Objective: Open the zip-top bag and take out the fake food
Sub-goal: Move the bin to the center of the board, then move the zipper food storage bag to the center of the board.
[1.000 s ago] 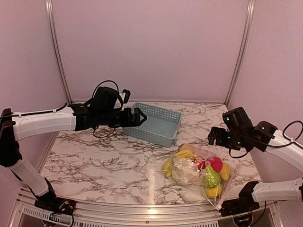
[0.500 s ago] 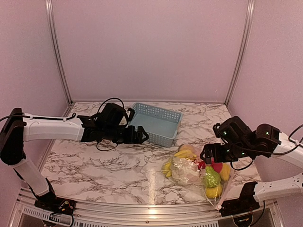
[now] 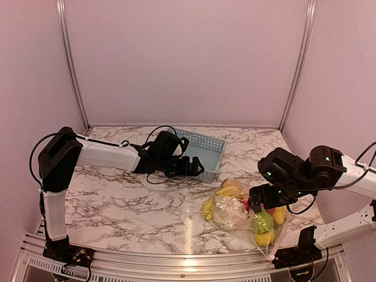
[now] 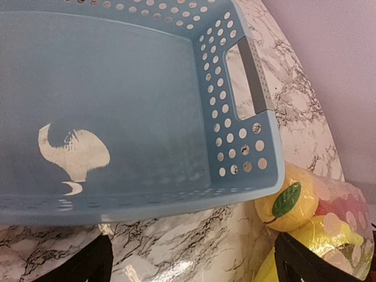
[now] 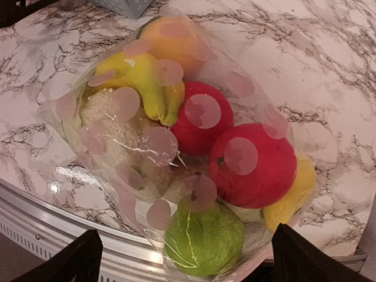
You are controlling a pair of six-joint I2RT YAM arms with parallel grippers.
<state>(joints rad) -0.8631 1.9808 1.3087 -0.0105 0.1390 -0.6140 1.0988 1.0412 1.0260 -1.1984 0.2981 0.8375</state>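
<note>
Bag point(image 3: 235, 214) with food point(image 5: 252, 164) inside, lying at lower right of top view. Just above it now, reaching in from the right: right gripper point(image 3: 257, 198), jaws wide, empty. Reaching down to basket's near edge: left gripper point(image 3: 197, 167), also wide, empty. Approach only, apparently; no grasp yet.

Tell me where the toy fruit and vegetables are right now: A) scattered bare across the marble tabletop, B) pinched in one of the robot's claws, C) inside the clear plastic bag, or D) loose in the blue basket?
C: the fake food lies bunched together inside the zip-top bag, while the blue basket shows only a bare floor.
</note>
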